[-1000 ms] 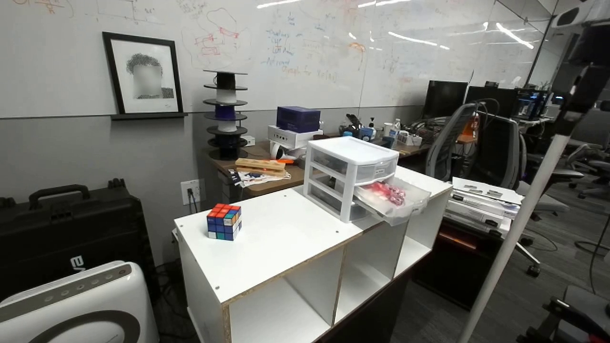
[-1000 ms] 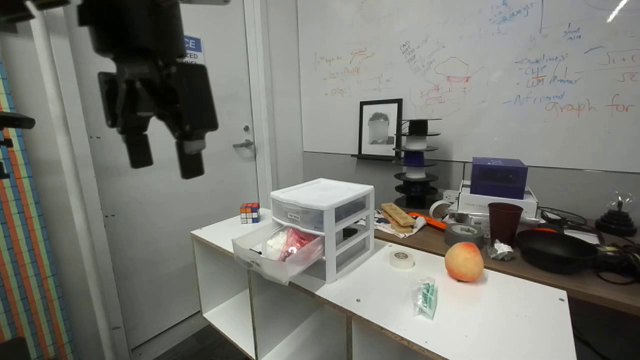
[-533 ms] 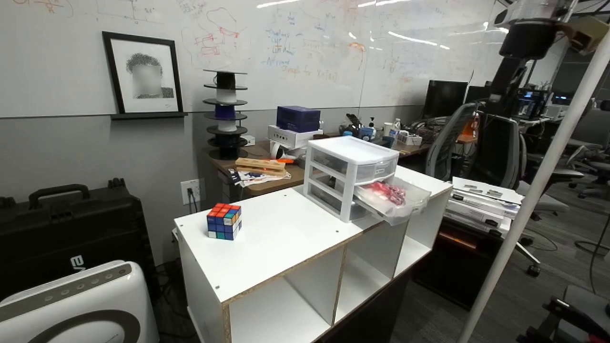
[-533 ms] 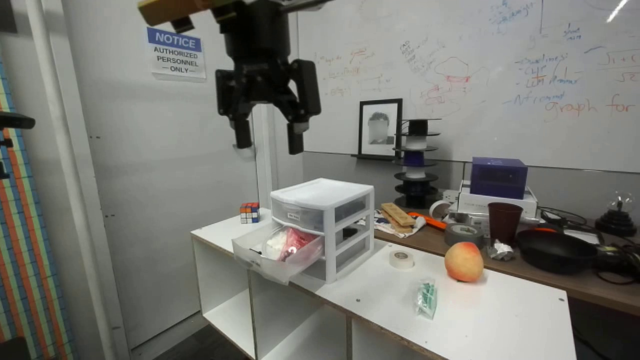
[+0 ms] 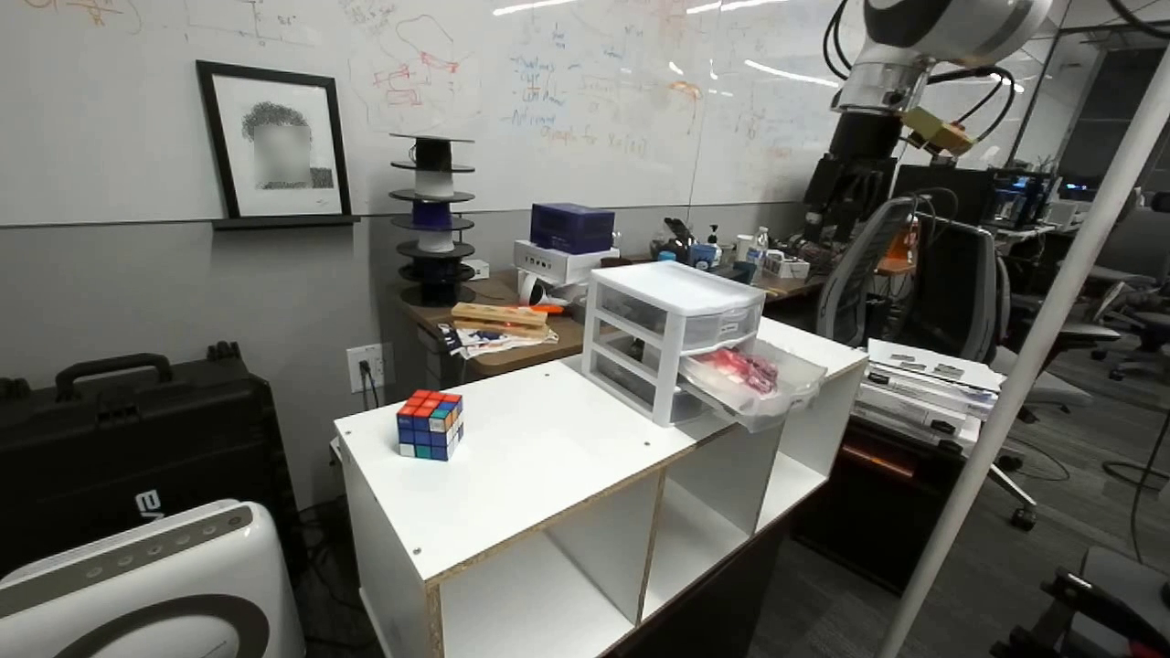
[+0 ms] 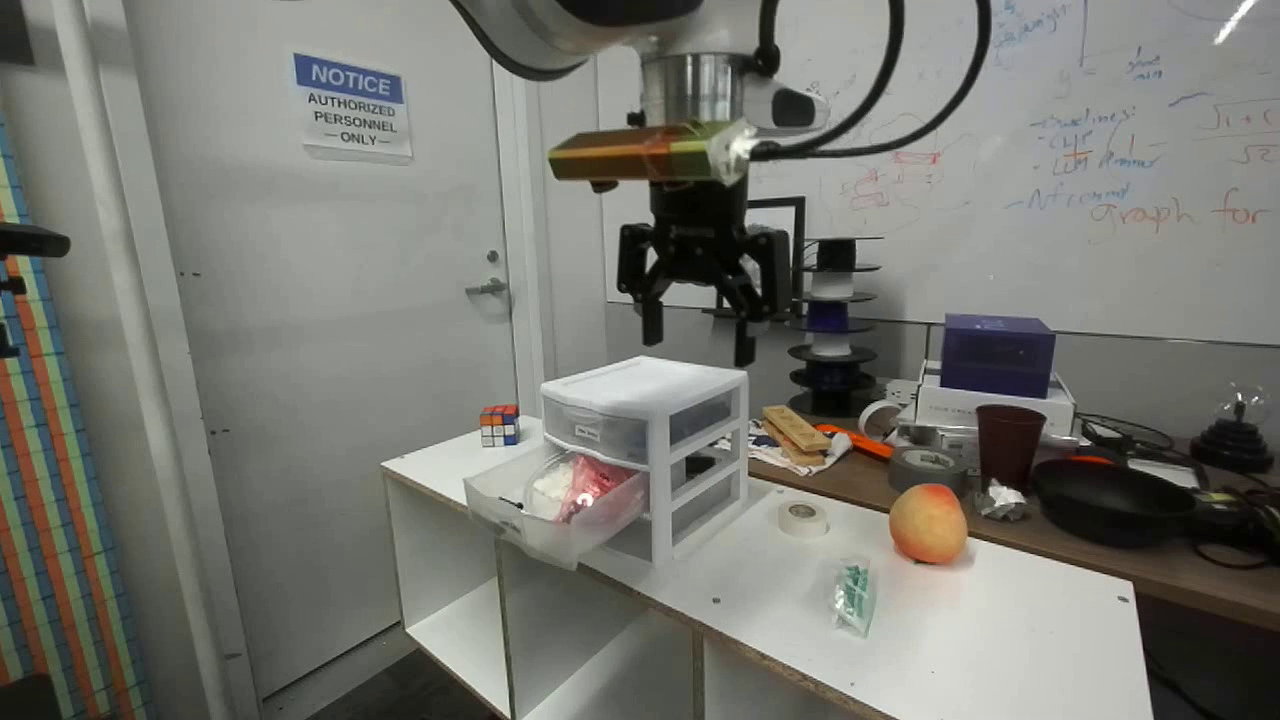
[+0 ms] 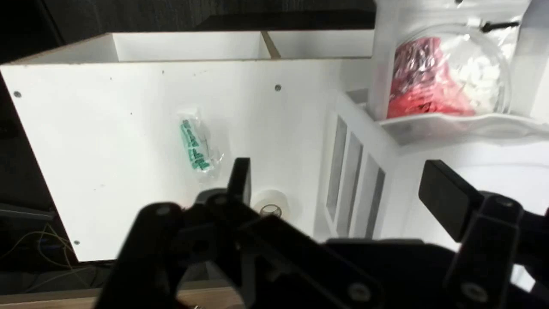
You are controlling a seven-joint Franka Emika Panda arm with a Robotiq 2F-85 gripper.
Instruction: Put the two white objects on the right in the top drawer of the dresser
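"Hanging wide and empty, upper center in an exterior view: the end effector (image 6: pixel 698 338). Progress?"

"None apparent. Likely targets, tape roll (image 6: pixel 804 525) and clear packet (image 6: pixel 852 598), lie lower right on the surface (image 6: pixel 1000 620); the dresser (image 6: pixel 645 383), center, has its top drawer (image 6: pixel 607 440) closed."

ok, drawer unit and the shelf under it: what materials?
Drawer unit: probably molded plastic, smooth; opaque white frame, cloudy translucent drawers. Shelf: likely particleboard with smooth white facing, perhaps laminate; speckled brown core shows along exposed edges.
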